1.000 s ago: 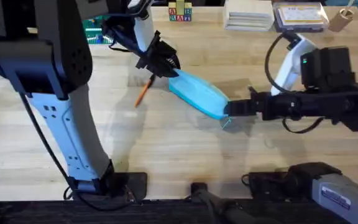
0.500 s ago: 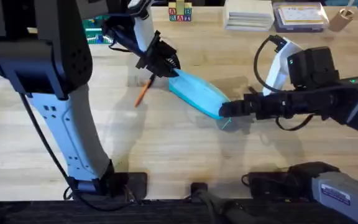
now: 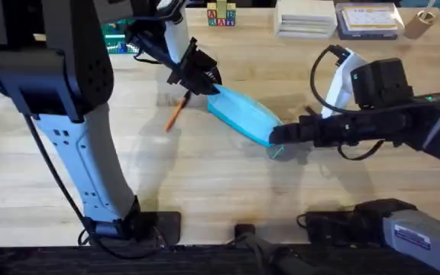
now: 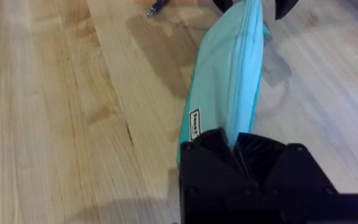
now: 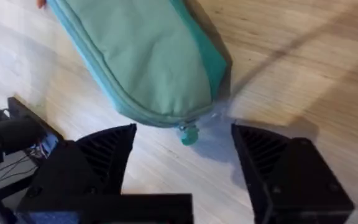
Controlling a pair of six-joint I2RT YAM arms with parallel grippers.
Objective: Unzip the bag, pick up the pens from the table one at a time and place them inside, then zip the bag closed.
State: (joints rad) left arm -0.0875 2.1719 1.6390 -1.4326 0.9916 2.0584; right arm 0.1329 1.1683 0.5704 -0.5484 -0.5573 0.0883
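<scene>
Bag soft, floppy, light; left fingers pinch its far end, right fingers wide open, empty, straddling the zip pull — grab there.

1 bag, 1 orange pen, 2 claws: left, right, 1 surface.

The bag is light blue with a deeper teal band along its zipper edge and a small white label on one side. The pen beside it is orange. Both hands, left and right, are black. The tabletop is pale tan wood-grain planks.
</scene>
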